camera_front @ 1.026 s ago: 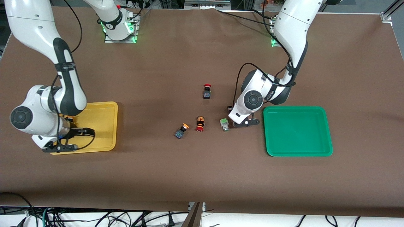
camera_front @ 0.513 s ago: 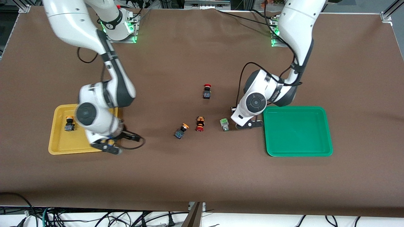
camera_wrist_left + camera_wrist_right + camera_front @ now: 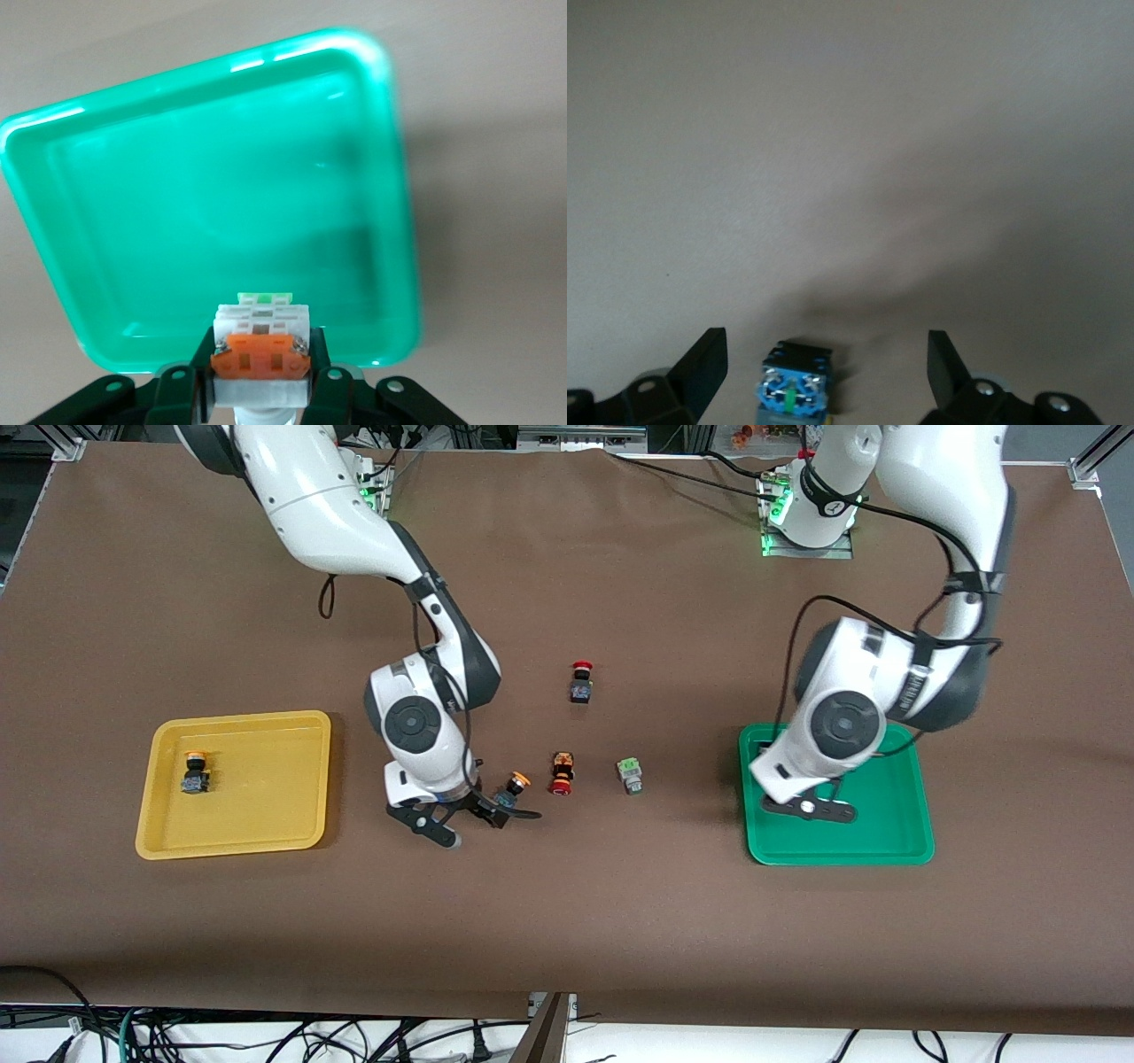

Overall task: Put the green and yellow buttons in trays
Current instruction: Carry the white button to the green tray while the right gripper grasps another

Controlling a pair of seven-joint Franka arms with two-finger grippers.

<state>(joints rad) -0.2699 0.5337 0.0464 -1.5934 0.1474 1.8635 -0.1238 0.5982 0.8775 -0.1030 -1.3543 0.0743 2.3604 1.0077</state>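
Brown surface (image 3: 620, 921): right gripper (image 3: 469, 815), fingers spread, straddles a yellow-capped button (image 3: 511, 790); left gripper (image 3: 811, 808) clamps a grey-white button (image 3: 261, 345) over the green tray (image 3: 912, 815).

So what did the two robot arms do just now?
The right gripper left the yellow tray, where a yellow button lies, and went to the second yellow button, fingers open. The left gripper carried a grey-white button over the green tray. Other buttons stayed.
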